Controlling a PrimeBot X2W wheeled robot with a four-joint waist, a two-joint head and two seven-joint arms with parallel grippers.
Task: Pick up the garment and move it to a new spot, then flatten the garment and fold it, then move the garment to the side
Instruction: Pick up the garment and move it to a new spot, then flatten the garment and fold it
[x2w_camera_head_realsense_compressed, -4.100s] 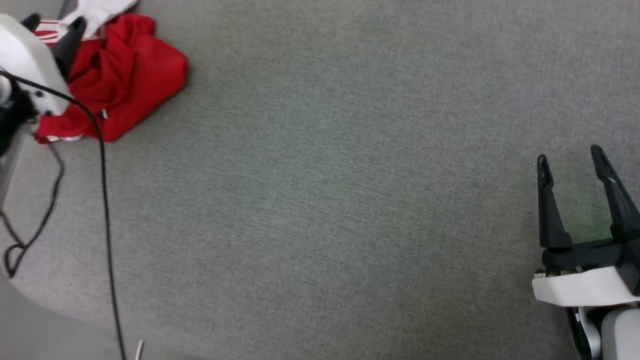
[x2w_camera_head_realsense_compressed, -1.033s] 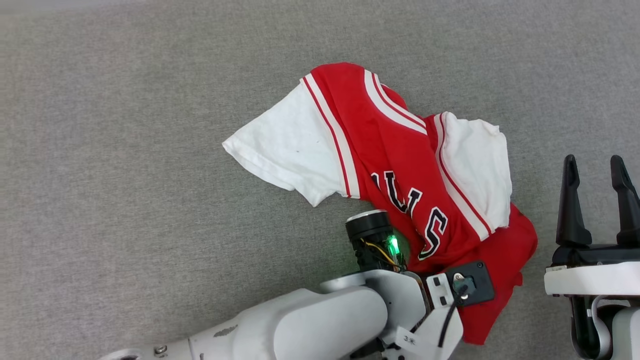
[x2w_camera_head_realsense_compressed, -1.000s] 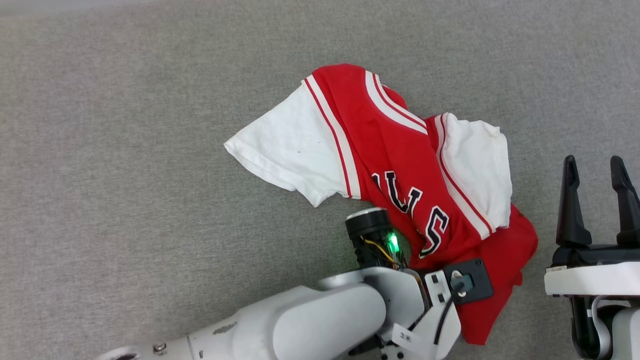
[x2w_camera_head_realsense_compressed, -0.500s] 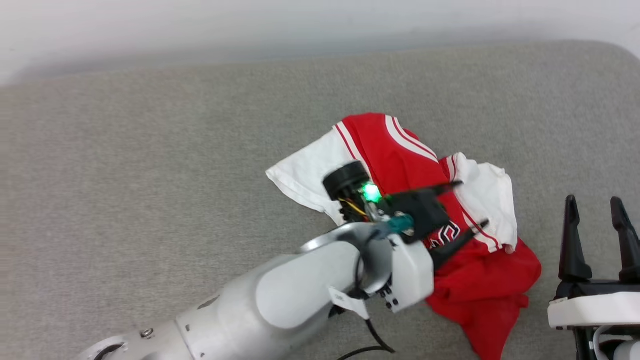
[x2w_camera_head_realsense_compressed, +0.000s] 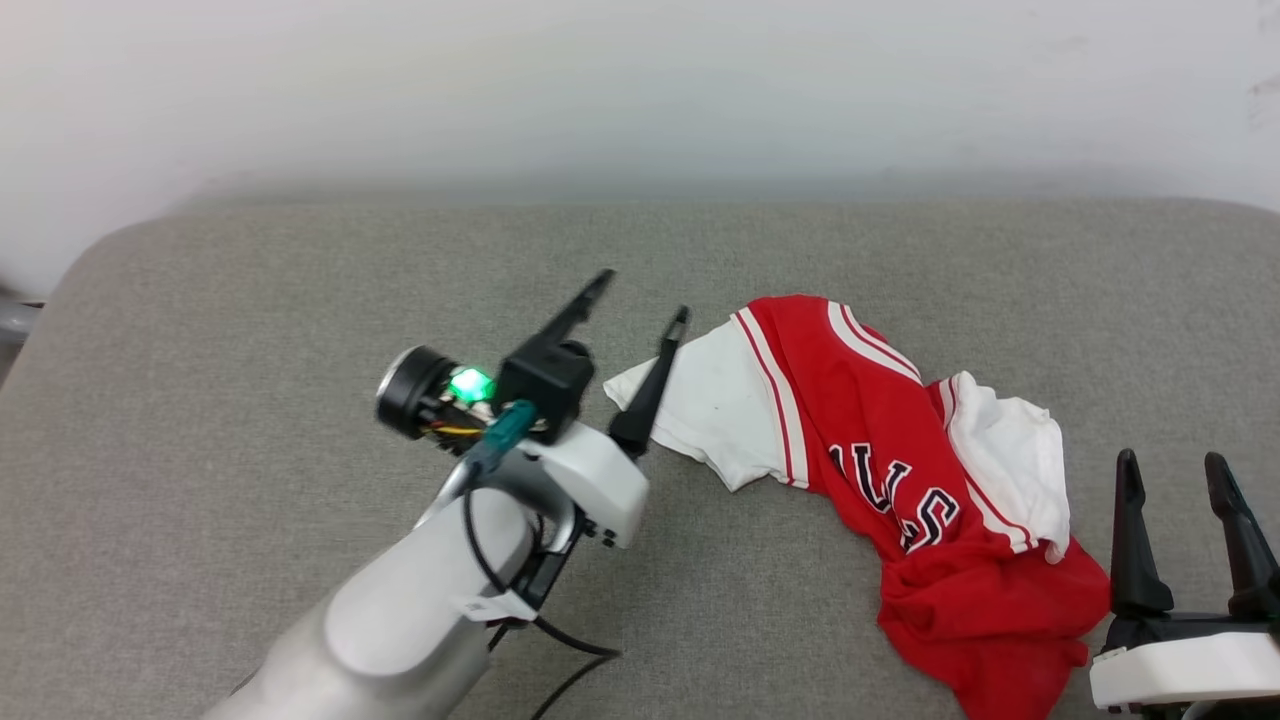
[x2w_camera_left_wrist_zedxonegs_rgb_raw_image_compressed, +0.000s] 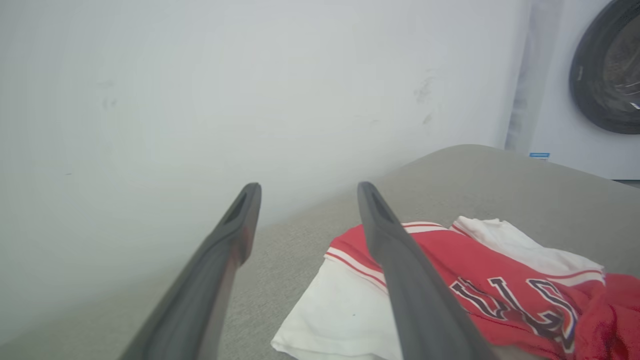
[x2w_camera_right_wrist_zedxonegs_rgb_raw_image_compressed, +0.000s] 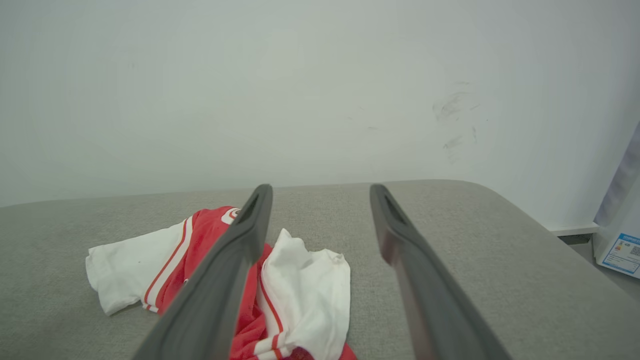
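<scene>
— Where's the garment?
— I see the red jersey-style T-shirt with white sleeves (x2w_camera_head_realsense_compressed: 900, 480) lying crumpled on the right half of the grey fabric-covered table (x2w_camera_head_realsense_compressed: 250, 300), lettering up.
— And the grippers?
— My left gripper (x2w_camera_head_realsense_compressed: 643, 295) is spread wide and empty, just left of a white sleeve. My right gripper (x2w_camera_head_realsense_compressed: 1170, 458) is parted and empty, near right, beside the red hem.

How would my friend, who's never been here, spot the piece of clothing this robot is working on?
Find the wide grey padded surface below the pale wall. On its right half, between the left gripper and right gripper, lies the crumpled garment. Unlike those dark grippers, it is soft and bright red, with white sleeves, striped trim and black lettering.
</scene>
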